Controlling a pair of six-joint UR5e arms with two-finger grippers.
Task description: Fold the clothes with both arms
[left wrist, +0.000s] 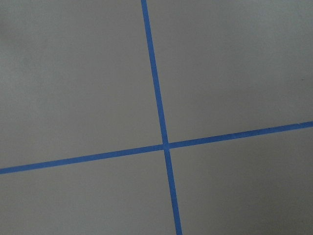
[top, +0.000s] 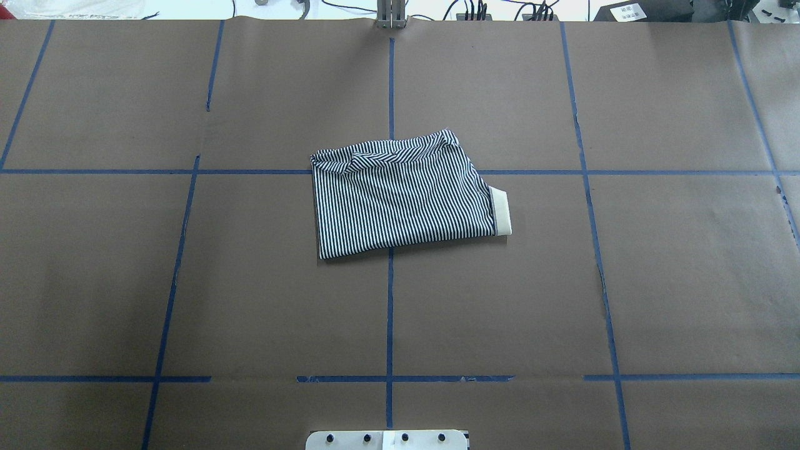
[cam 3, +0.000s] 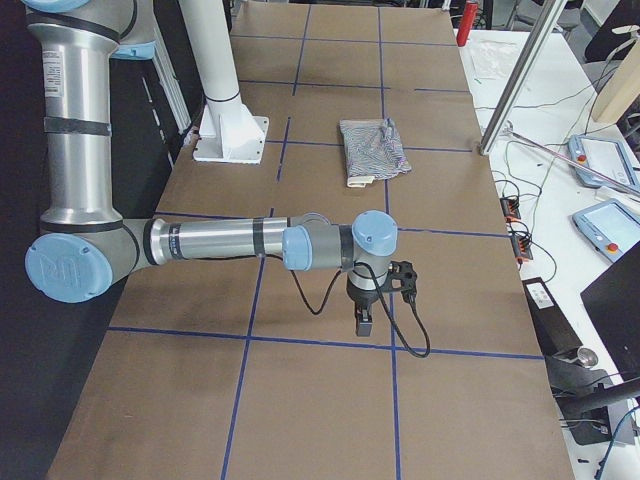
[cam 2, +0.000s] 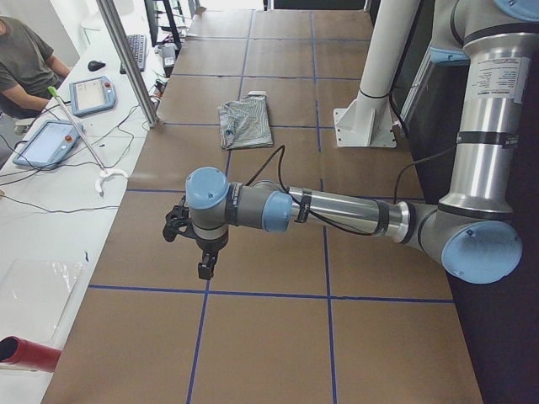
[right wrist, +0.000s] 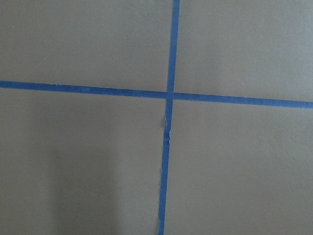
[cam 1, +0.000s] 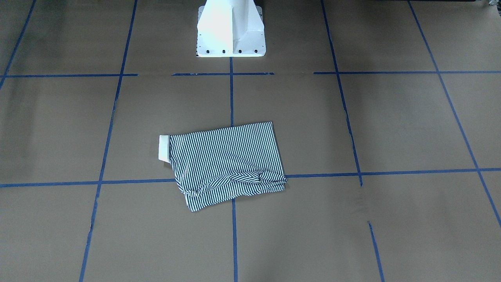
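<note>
The striped polo shirt lies folded into a compact rectangle at the middle of the table, its cream collar sticking out at one end. It also shows in the overhead view and, far off, in both side views. My left gripper hangs over bare paper far from the shirt, pointing down. My right gripper does the same at the other end of the table. I cannot tell whether either is open or shut. Both wrist views show only paper and tape.
Brown paper with a blue tape grid covers the table. The white pedestal base stands at the robot's edge. A metal post, teach pendants and a seated operator are along the far side.
</note>
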